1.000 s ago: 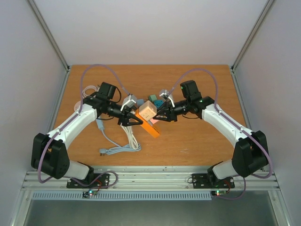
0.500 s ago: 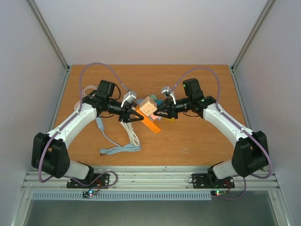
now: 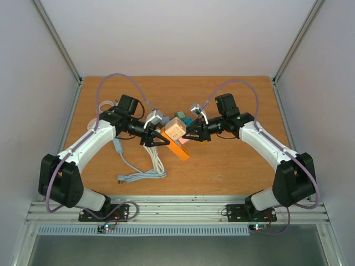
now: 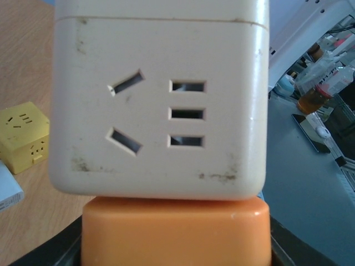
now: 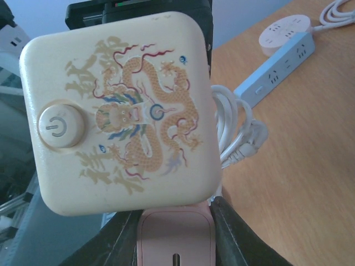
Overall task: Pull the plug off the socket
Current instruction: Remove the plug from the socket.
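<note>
A cream cube socket (image 3: 175, 130) hangs above the table's middle, between both arms. In the right wrist view its face (image 5: 119, 111) shows a dragon print and a round power button. A pink plug (image 5: 175, 238) sits pressed against that cube's lower side, and my right gripper (image 5: 176, 244) is shut on it, one black finger (image 5: 238, 238) on each flank. In the left wrist view the cube's slotted face (image 4: 158, 105) rests on an orange block (image 4: 175, 230). My left gripper (image 4: 175, 249) is shut on the orange block (image 3: 178, 148).
A coiled white cable (image 3: 155, 166) and a grey-blue power strip (image 5: 277, 72) lie on the wooden table (image 3: 233, 166) at the left. A round pink-white socket (image 5: 285, 30) sits beyond the strip. A yellow cube socket (image 4: 22, 136) and teal pieces (image 3: 183, 118) lie near the middle.
The held cube with both grippers rose and tilted slightly half a second ago, then settled back near where it was. Both grips are unchanged.
</note>
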### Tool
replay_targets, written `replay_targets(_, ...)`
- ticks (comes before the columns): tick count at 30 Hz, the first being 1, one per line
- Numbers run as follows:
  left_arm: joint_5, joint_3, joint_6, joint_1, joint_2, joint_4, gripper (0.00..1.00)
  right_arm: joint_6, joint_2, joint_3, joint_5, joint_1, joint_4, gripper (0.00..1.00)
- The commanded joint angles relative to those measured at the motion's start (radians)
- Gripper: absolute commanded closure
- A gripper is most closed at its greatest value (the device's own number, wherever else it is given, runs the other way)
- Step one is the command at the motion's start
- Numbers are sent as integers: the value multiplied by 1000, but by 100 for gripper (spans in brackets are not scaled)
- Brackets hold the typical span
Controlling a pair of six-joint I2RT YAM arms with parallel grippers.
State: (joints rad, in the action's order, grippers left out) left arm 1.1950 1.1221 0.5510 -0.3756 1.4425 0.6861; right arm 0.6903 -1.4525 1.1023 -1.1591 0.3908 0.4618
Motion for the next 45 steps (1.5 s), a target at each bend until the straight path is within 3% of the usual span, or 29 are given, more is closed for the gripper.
replay_targets(1,27,37,106,-3,-15,103,100,-66,-16,37,-27,-68,-10,99)
replay_targets(15,-113,60,-80,1,41,-4,100,-60,70,-19,98,-78,-88,99)
replay_targets(28,-49,36,67,-7,-4,71,100,-116,0,36,-20,-122,-44,99)
replay_targets(38,-137,87,-47,-11,62,49,100,-80,85,-17,89,-129,-103,99)
replay_targets(45,-155,118,-36,-15,103,99,100,-75,98,-28,103,-129,-114,99)
